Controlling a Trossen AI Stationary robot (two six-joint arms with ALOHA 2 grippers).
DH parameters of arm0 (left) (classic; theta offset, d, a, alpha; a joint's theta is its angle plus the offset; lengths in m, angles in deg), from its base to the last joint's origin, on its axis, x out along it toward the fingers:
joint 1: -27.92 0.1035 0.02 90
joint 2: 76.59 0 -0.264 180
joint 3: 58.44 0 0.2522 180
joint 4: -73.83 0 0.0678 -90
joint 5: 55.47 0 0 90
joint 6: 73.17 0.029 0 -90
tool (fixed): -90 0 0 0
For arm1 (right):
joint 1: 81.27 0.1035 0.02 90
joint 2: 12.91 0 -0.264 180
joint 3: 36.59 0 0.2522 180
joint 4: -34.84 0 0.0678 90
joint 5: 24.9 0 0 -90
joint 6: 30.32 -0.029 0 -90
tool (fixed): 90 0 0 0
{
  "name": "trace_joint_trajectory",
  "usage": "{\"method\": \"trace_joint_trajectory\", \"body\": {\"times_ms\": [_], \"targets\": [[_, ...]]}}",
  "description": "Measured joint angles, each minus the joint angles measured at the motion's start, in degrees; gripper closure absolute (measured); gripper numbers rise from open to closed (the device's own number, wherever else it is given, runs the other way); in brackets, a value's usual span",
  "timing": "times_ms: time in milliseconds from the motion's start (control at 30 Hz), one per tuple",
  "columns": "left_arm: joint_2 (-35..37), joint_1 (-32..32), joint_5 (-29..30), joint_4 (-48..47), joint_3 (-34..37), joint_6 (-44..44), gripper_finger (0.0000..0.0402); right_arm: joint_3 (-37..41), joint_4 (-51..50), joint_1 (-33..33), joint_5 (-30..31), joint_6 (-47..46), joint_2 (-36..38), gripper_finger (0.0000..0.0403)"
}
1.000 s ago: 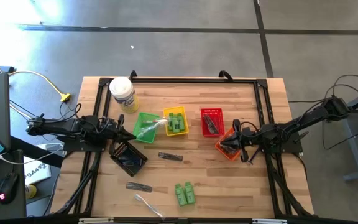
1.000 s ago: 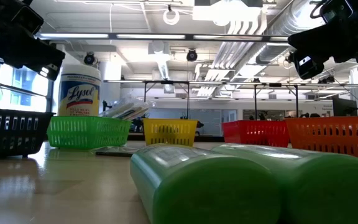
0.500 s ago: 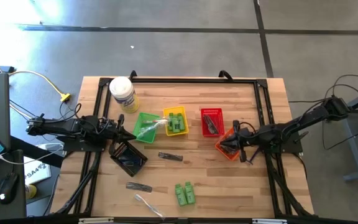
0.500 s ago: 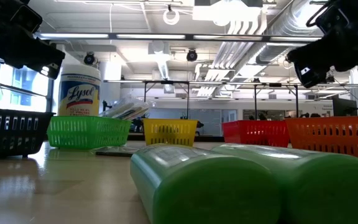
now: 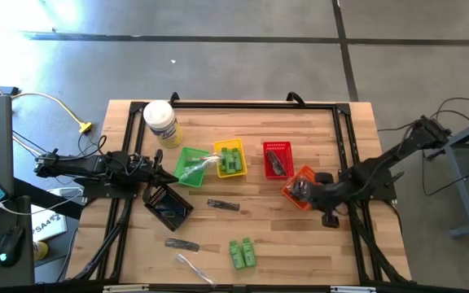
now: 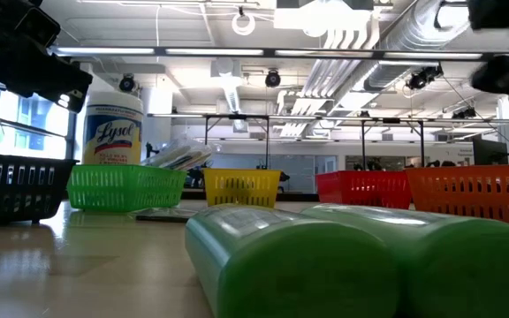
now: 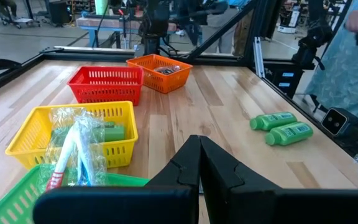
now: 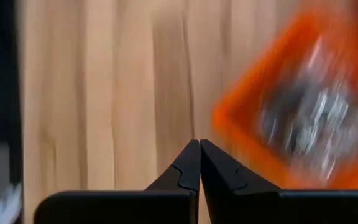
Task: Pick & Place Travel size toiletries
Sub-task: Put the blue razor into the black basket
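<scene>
Green bottles (image 5: 242,253) lie loose as a pair near front table edge, long axes running front to back; my right gripper (image 5: 306,190), fingers pressed together, empty, sits by orange basket (image 5: 297,189), much nearer to it than my left gripper (image 5: 168,176), also pressed together

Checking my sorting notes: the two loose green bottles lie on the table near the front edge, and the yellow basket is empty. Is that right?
Not quite. The two green bottles do lie loose on the table near the front edge, but the yellow basket is not empty: the high view shows green bottles inside it, and the left wrist view shows a clear-wrapped stick leaning over its side.
</scene>
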Motion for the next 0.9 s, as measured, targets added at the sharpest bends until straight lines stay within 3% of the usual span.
{"method": "trace_joint_trajectory", "body": {"times_ms": [200,367,533,733,900], "targets": [[0.01,0.00,-0.02,-0.03,0.00,-0.02,0.0401,-1.33,-13.97,1.23,-7.08,-9.00,-9.62,0.0400],[0.01,0.00,-0.07,0.12,0.00,-0.23,0.0401,-1.35,-17.07,3.36,-8.59,-8.08,-14.57,0.0386],[0.00,0.00,-0.07,0.16,0.00,-0.24,0.0401,-1.33,-19.00,5.74,-8.58,-5.09,-17.62,0.0314],[0.00,0.00,-0.07,0.21,0.00,-0.46,0.0401,-1.33,-19.53,9.09,-3.04,-2.68,-19.27,0.0219],[0.00,0.00,-0.07,0.23,0.02,-1.51,0.0401,0.65,-18.58,11.53,-3.11,-2.49,-19.26,0.0197]]}}
